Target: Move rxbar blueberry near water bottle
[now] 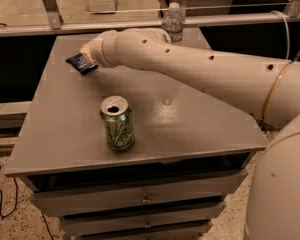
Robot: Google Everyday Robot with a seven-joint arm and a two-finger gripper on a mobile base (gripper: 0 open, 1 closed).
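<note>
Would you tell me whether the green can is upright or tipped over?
Upright: the can stands on its base on the table, its opened top facing up. The gripper is at the bar, behind it.

The gripper [91, 53], at the far left of the tabletop [65, 134], shows only as a pale tip past the wrist of the arm [205, 71], which covers the rest of it. It overlaps the right end of the rxbar blueberry [79, 63], so whether the bar is held cannot be told; the wrapper's white print is too small to read. The arm hides the lower left edge of the water bottle [173, 20], whose label is a blur. The arm's shoulder runs off the right and bottom edges
</note>
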